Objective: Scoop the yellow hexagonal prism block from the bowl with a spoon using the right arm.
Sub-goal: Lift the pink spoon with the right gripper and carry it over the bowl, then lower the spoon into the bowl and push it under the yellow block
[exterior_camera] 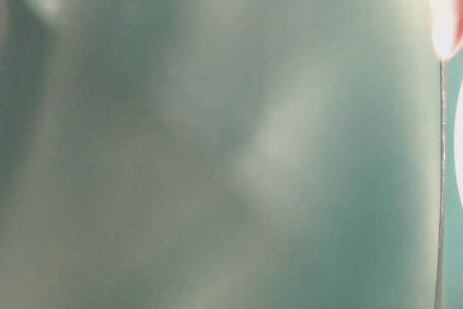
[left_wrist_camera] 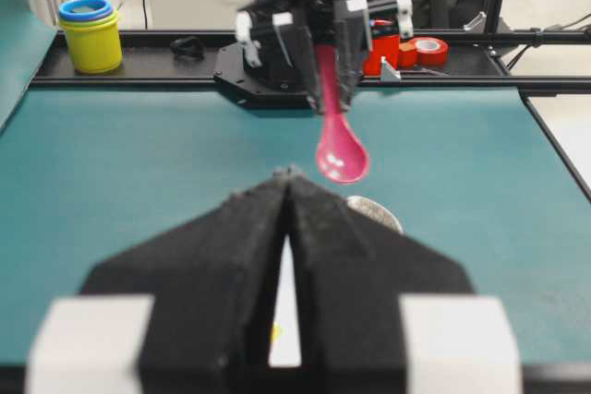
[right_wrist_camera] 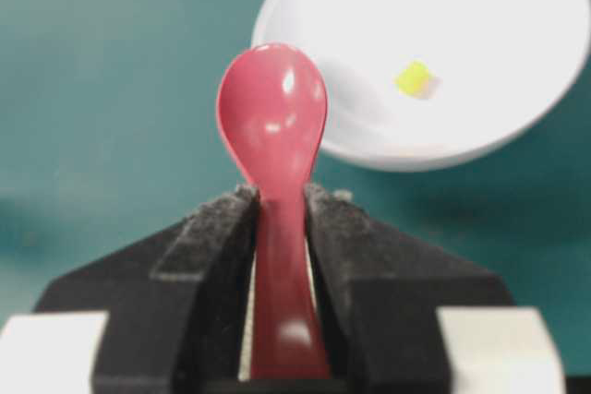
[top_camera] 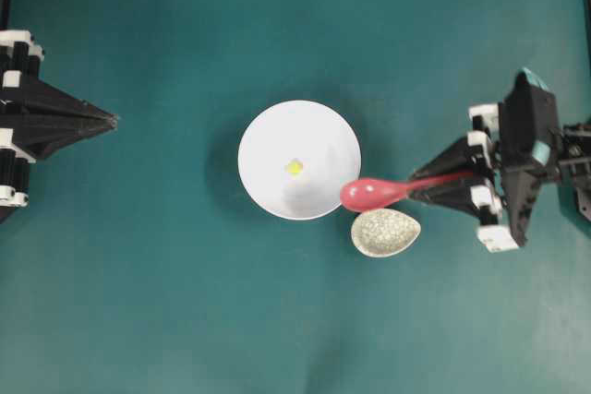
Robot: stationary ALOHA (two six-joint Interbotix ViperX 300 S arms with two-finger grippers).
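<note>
Overhead: the right gripper (top_camera: 427, 185) pinches the spoon (top_camera: 379, 193) by its handle, scoop pointing away from it toward the bowl (top_camera: 263, 140). The scoop sits at the bowl's near rim, just beside a speckled dish (top_camera: 385, 232). The block (top_camera: 294, 167) lies in the bowl's middle, beyond the scoop. The left gripper (top_camera: 109, 119), well beyond the bowl, has its fingers pressed together, holding nothing

Table-level: only blur

Left wrist: the left gripper (left_wrist_camera: 289, 177) is pressed together; the spoon (left_wrist_camera: 339, 147) hangs ahead of it from the right gripper (left_wrist_camera: 323, 80)

Right wrist: the fingers (right_wrist_camera: 208, 246) clamp the spoon (right_wrist_camera: 274, 131); the bowl (right_wrist_camera: 305, 6) and block (right_wrist_camera: 415, 78) lie ahead of the scoop and to its right
</note>
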